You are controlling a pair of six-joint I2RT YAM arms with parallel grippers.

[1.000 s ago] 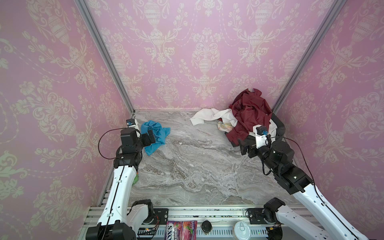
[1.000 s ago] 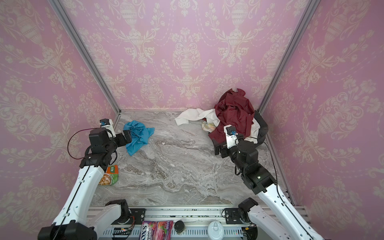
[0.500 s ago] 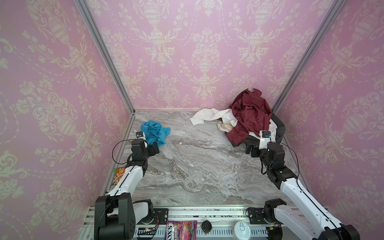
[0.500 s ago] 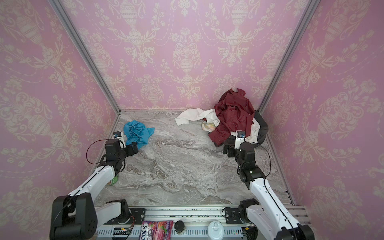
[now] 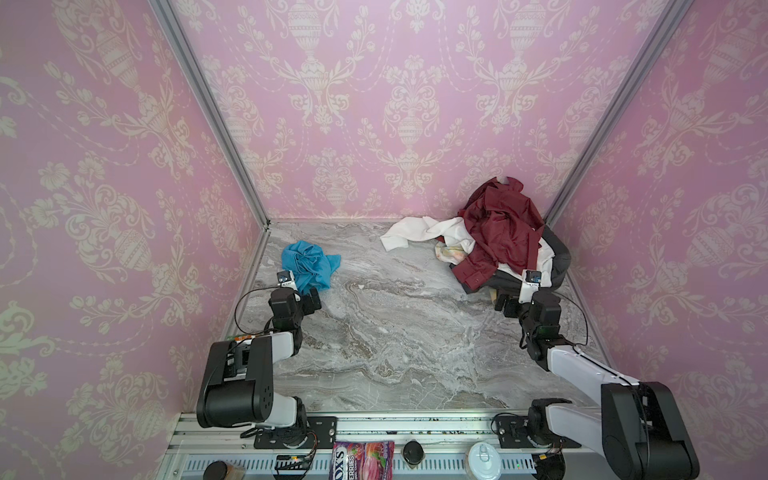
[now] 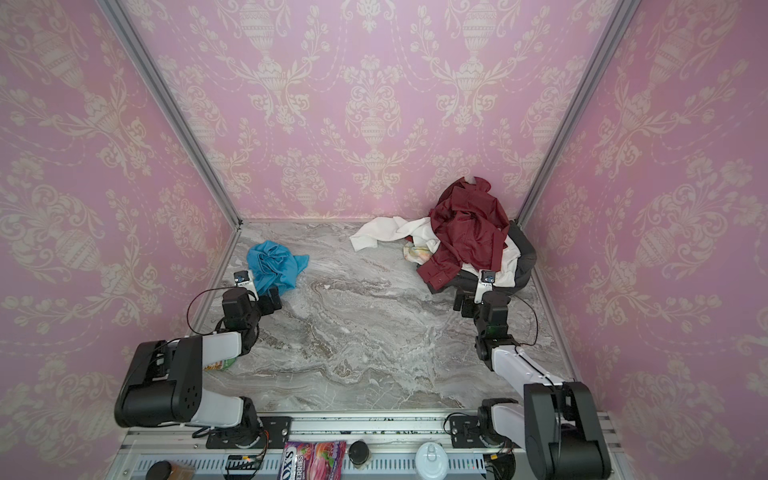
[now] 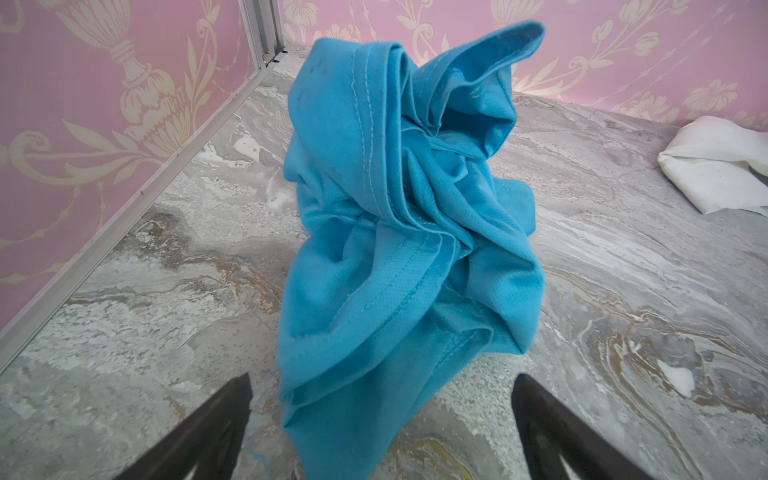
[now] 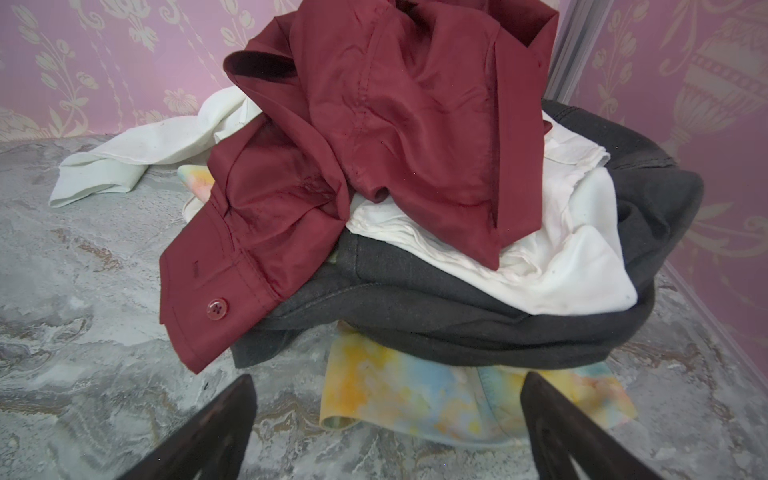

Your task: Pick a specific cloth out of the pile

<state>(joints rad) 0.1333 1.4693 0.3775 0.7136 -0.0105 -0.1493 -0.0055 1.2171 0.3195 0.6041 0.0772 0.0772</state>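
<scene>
The turquoise-blue cloth (image 5: 309,266) (image 6: 274,266) lies crumpled on the marble table near the back left wall, apart from the pile. Its near end reaches between the wide-apart fingers of my left gripper (image 7: 382,378) without touching them. That gripper (image 5: 311,300) (image 6: 270,301) sits low just in front of the cloth, open. The pile (image 5: 503,237) (image 6: 469,237) (image 8: 395,145) fills the back right corner: maroon shirt on top, white cloths, a dark grey garment, a pale yellow tie-dyed cloth underneath. My right gripper (image 5: 505,303) (image 6: 461,301) (image 8: 386,378) is open and empty in front of it.
A white cloth (image 5: 415,232) trails from the pile toward the middle back. A snack packet (image 6: 220,365) lies under my left arm by the left wall. A candy bag (image 5: 361,457) and a white lid (image 5: 484,457) rest on the front rail. Pink walls close in on three sides.
Both arms have folded back toward the front rail and sunk lower. The left gripper has drawn back from the turquoise cloth, the right one from the pile. The cloths have not moved.
</scene>
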